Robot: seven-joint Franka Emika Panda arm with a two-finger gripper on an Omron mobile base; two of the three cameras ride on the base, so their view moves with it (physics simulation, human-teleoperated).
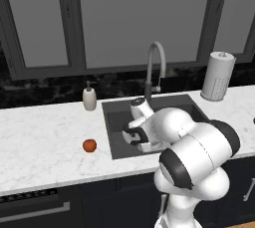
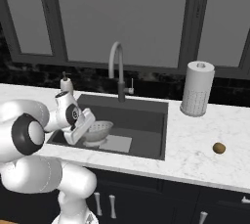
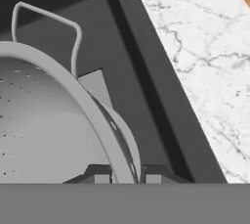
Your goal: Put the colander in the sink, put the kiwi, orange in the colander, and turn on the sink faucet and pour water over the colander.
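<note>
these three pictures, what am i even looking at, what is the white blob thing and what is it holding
The white thing is a robot arm in a simulated kitchen. Two pictures come from cameras behind it, left and right; the third looks along its hand. Its gripper is shut on the rim of the colander, a perforated metal bowl, down in the sink. On the counter lie an orange to the sink's left and a kiwi to its right. The faucet shows no water.

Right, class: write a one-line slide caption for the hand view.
Claw shut on the colander rim, inside the sink.
</note>
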